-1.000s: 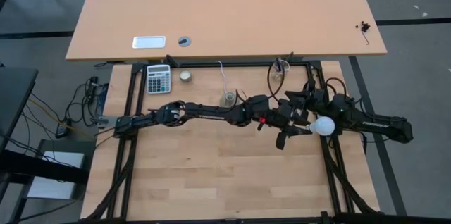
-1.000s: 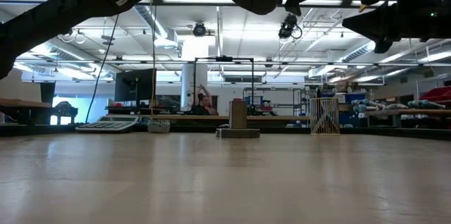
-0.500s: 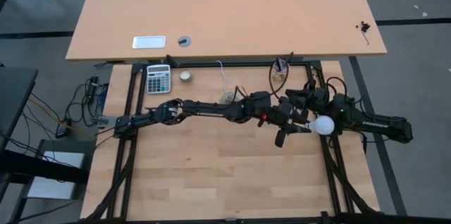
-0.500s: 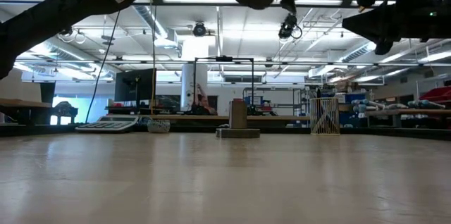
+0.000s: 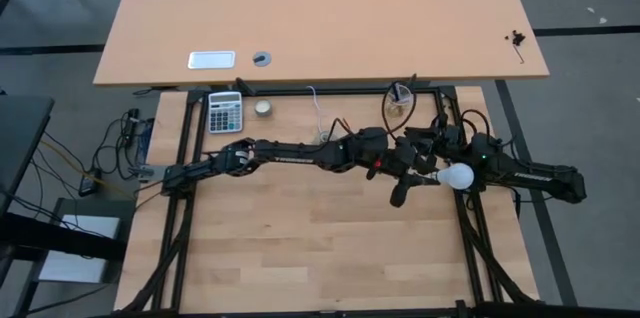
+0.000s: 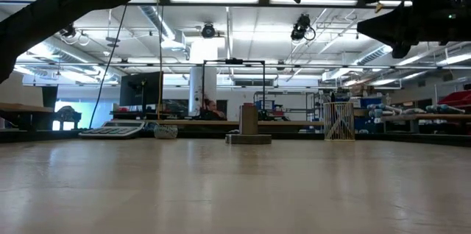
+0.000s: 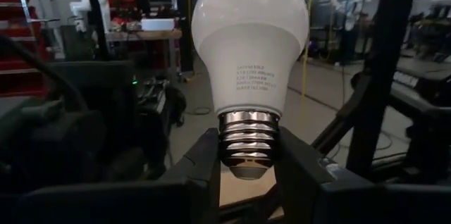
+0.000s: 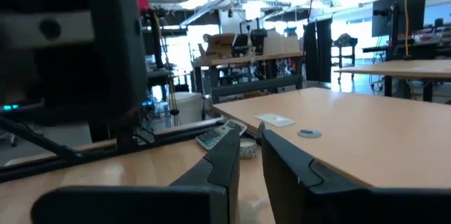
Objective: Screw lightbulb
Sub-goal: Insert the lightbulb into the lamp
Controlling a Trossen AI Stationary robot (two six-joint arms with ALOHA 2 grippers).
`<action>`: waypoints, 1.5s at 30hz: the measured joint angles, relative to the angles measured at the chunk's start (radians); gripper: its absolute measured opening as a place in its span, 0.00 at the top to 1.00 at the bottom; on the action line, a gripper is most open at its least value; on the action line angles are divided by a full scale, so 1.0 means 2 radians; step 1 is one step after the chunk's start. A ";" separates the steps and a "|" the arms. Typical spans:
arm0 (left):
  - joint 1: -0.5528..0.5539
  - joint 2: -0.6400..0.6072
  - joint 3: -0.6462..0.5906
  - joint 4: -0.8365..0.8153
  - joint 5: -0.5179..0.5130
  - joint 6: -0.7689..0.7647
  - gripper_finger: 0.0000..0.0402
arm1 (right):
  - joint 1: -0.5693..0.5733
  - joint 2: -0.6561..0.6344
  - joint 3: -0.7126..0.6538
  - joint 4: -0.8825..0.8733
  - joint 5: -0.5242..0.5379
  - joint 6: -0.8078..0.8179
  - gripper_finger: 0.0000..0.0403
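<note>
The white lightbulb is in the air over the table's right part, held by my left gripper, which is shut on it. The left wrist view shows it large. The grey socket stands on its flat base on the table. In the high view my left arm hides most of it, and only its thin white cord shows. My right gripper is slightly open and empty. It sits just behind the bulb and points toward the table's far left. My left gripper pinches the bulb's grey screw end between its two fingers, one on each side of the thread. The fingers come level from the table's left. The bulb is lifted clear, its globe pointing away from the gripper toward the table's right.
A calculator and a small round pale tin lie at the table's far left. A cup stands at the far edge. A large desk lies beyond. Black frame rails run along the table's sides.
The middle of my left arm has swung toward the table's far edge and risen a little. It now covers the socket in the high view. The bulb has stayed in almost the same place.
</note>
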 joint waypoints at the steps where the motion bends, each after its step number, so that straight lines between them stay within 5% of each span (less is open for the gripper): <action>1: 0.000 -0.005 0.000 -0.015 -0.005 0.007 0.77 | 0.000 0.000 0.000 0.000 0.000 0.000 0.83; 19: 0.000 -0.096 0.000 -0.274 -0.113 0.149 0.77 | 0.000 0.000 0.000 -0.010 0.000 0.000 0.83; 45: 0.001 -0.208 0.000 -0.520 -0.236 0.158 0.77 | -0.001 0.010 0.000 -0.033 0.000 0.002 0.83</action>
